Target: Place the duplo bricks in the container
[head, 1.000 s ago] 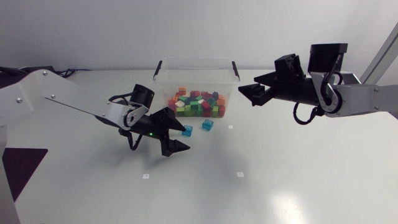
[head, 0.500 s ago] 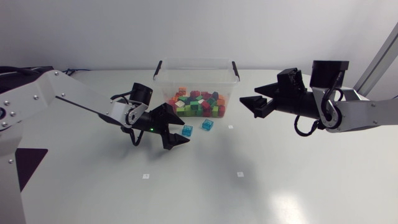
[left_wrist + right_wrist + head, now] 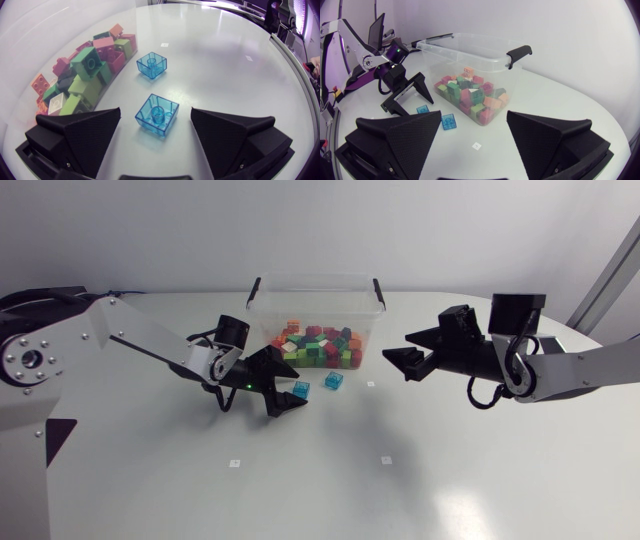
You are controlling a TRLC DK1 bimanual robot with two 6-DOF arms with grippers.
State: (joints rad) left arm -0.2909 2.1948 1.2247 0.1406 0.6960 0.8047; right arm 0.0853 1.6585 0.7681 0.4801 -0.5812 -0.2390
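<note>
A clear plastic container with black handles holds several coloured duplo bricks. Two translucent blue bricks lie on the table in front of it: one sits between the fingers of my left gripper, which is open and not touching it, and the other lies just beyond. In the left wrist view the near brick is centred between the fingers, with the second ahead. My right gripper hovers open and empty right of the container. The right wrist view shows the container and both blue bricks.
Small white markers lie on the white table in front of the arms. The container wall stands close beside my left gripper's finger. My left arm stretches in low across the table.
My left gripper has slid forward so its fingers now flank the nearer blue brick. My right gripper has dropped lower beside the container. Both stay open.
</note>
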